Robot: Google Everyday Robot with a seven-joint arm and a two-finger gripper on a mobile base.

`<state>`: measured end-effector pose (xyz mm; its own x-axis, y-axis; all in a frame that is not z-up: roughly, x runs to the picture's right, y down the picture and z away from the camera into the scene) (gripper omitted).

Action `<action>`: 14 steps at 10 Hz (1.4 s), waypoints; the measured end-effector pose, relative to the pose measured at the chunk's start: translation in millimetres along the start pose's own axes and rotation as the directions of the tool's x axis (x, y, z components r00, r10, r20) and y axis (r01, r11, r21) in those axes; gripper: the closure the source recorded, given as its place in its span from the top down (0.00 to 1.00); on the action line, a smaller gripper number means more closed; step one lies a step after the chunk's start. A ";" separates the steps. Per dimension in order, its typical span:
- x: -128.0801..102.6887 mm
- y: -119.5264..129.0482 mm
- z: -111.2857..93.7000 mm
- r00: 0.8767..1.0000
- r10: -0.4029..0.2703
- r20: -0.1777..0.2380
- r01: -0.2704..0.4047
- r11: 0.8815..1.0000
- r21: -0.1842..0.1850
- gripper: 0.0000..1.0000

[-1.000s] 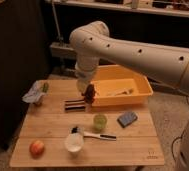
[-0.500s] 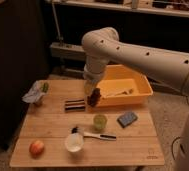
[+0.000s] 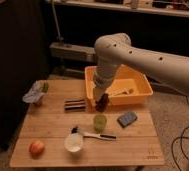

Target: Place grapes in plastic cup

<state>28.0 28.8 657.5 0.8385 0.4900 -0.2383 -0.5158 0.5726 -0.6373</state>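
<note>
Carry step is judged underway: grapes are pinched by the gripper jaws at frame centre, just above the plastic cup on the table. Next: lowering over the cup, then release.

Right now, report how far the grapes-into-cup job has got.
Done: the dark purple-red grape cluster is up off the wooden table, clamped in the gripper. In hand: the gripper holds it in the air just beyond the small translucent green plastic cup, beside the yellow plastic bin. Left: centre the cluster over the cup, lower and release.
</note>
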 end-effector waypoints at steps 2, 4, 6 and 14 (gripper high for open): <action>3.7 1.3 -0.9 1.000 0.001 -0.006 -0.001 1.000 -0.002 0.00; 2.9 1.6 -0.9 1.000 -0.001 -0.005 0.001 1.000 -0.002 0.00; 3.1 1.5 -0.9 1.000 0.000 -0.005 0.000 1.000 -0.002 0.00; 17.5 1.0 14.9 0.999 0.012 0.034 -0.009 0.997 -0.072 0.00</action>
<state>39.5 47.7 663.5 0.8261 0.5185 -0.2208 -0.5095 0.5196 -0.6858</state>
